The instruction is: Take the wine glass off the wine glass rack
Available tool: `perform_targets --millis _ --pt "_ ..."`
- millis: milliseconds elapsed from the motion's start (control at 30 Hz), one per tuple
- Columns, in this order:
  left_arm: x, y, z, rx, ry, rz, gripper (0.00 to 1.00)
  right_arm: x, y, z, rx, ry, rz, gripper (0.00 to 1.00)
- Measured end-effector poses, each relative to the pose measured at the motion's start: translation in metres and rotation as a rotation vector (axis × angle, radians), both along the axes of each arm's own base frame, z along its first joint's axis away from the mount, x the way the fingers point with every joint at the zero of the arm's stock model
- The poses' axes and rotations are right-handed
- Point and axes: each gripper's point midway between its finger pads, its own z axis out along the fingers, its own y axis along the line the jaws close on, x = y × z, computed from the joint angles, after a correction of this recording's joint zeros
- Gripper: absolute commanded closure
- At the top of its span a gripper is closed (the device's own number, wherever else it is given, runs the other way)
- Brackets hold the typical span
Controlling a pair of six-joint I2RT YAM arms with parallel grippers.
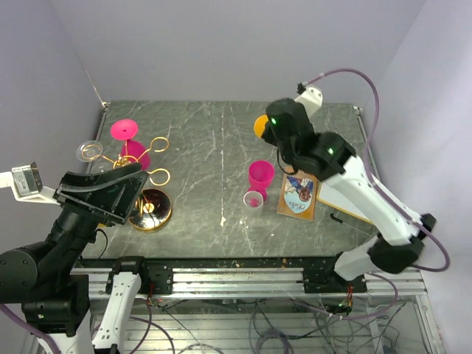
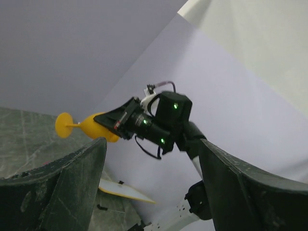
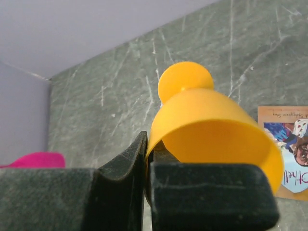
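The gold wire wine glass rack [image 1: 150, 210] stands at the left on its shiny disc base, with curled arms [image 1: 158, 144]. A pink wine glass [image 1: 127, 134] hangs upside down on it, and a clear glass [image 1: 89, 151] sits at its far-left arm. My left gripper [image 1: 131, 183] is open and empty, right over the rack; in the left wrist view [image 2: 151, 144] it points across at the right arm. My right gripper [image 1: 270, 134] is shut on the rim of an orange wine glass [image 1: 259, 125], held above the table's far middle. The glass also shows in the right wrist view [image 3: 211, 125] and the left wrist view [image 2: 91, 126].
A pink cup [image 1: 260, 175] and a small clear cup [image 1: 253, 200] stand mid-table. A picture card [image 1: 299, 194] and a white board with a yellow edge [image 1: 343, 200] lie to their right. Walls enclose the table at the back and sides.
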Motion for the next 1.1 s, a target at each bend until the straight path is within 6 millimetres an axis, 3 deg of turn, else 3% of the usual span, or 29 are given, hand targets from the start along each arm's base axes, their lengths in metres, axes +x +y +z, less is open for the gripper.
perform_targets --millis 133,300,633,867,1100 --pt "0.003 0.001 -0.004 0.052 0.013 0.027 0.13 0.040 -0.006 -0.020 -0.064 0.122 -0.082 1.00" --pt "0.003 0.003 -0.001 0.127 0.010 0.063 0.13 0.073 -0.020 -0.067 -0.137 0.302 -0.129 1.00" --pt "-0.017 0.006 0.006 0.245 -0.043 0.122 0.13 0.092 -0.026 -0.129 -0.104 0.547 -0.110 1.00" --pt "-0.008 0.007 -0.001 0.273 -0.011 0.123 0.14 0.102 -0.019 -0.182 -0.107 0.705 -0.105 1.00" --pt "-0.001 0.006 -0.002 0.272 0.012 0.111 0.14 0.104 -0.015 -0.198 -0.102 0.740 -0.109 1.00"
